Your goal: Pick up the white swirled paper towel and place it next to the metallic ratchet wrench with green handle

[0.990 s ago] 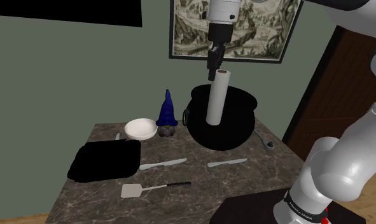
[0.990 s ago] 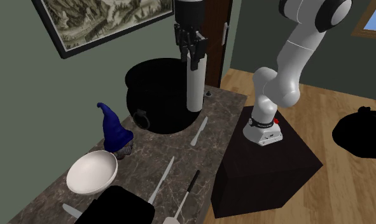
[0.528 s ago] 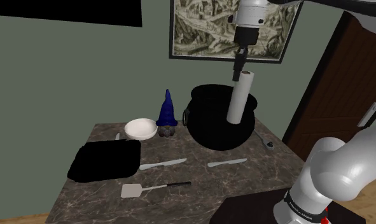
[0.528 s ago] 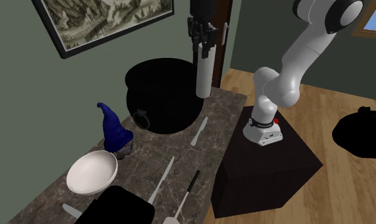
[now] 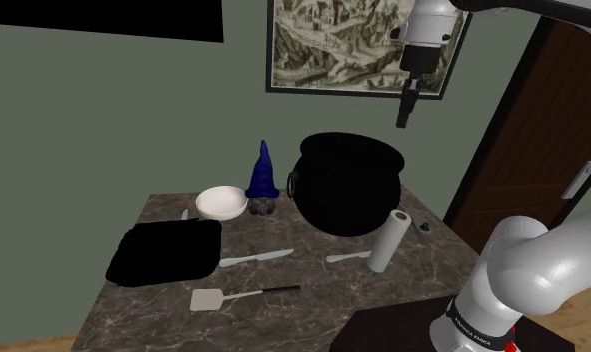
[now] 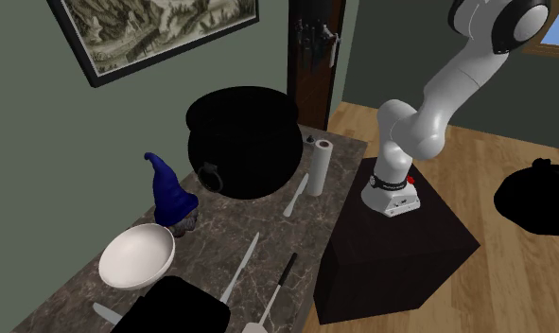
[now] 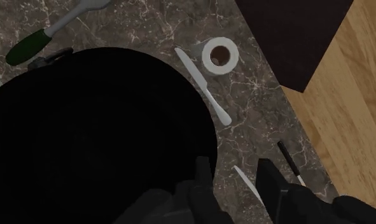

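Heads up, the tool (image 5: 407,105) has just let go of the paper towel roll (image 5: 386,242), which now stands on end on the tabletop (image 5: 283,325) near the green-handled wrench (image 7: 28,46), and with the tool's fingers apart and empty up high, the placing looks basically done.

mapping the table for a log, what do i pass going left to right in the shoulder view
black tray → white bowl → blue gnome → black cauldron → paper towel roll
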Robot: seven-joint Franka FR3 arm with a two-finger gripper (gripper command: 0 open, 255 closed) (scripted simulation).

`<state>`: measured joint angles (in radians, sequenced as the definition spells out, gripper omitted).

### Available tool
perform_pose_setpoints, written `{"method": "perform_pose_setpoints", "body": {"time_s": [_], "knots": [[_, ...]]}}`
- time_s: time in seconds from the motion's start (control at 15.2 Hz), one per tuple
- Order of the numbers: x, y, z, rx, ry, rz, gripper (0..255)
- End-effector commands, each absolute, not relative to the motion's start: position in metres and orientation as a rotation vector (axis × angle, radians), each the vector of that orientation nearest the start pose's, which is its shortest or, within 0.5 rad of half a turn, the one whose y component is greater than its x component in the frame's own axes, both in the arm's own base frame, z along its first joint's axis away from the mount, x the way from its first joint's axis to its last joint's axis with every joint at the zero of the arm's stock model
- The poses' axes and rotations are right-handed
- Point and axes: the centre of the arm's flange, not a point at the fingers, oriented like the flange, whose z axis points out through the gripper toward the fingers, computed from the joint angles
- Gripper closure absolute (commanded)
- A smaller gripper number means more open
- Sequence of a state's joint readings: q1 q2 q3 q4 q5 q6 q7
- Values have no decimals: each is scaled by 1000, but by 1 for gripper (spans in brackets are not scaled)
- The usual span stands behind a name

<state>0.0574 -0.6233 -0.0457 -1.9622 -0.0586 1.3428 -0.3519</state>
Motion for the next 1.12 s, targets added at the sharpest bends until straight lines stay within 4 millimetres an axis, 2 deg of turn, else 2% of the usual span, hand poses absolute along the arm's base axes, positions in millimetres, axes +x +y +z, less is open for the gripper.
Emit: {"method": "perform_pose_setpoints", "body": {"time_s": [0.0, 1.06], "knots": [[322, -11, 687, -3118, -574, -5, 0], [264, -23, 480, -3057, -698, -140, 0]]}}
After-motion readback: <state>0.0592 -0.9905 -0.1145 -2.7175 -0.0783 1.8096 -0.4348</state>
